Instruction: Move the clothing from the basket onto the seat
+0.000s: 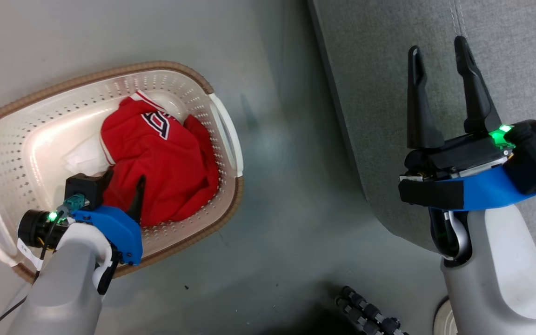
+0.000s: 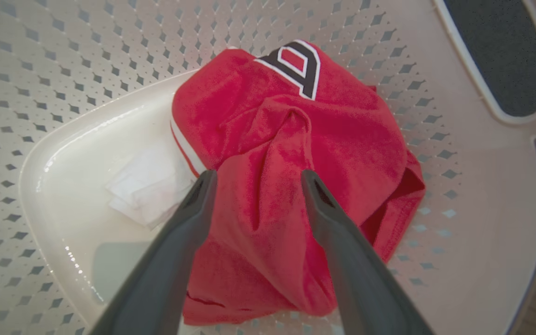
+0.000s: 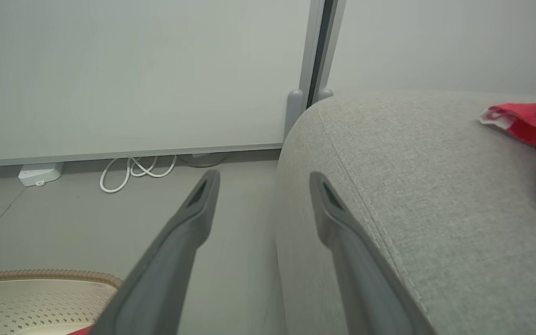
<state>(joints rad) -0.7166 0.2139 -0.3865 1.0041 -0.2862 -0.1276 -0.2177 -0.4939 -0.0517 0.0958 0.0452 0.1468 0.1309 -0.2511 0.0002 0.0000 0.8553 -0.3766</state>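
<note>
Now straddles red clothing point(image 2: 296, 149) in basket point(image 2: 86, 56) with left gripper point(image 2: 256, 177), jaws spread wide, perhaps touching cloth. Holds right gripper point(image 1: 438, 46) parted and empty over seat point(image 1: 389, 116) bearing another red garment point(image 3: 528, 121).

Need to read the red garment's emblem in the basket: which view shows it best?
The left wrist view: the black-and-white emblem lies large and sharp on the red garment, beyond the open left claw. The head view shows it smaller and skewed. The right wrist view faces the seat and the basket rim.
</note>
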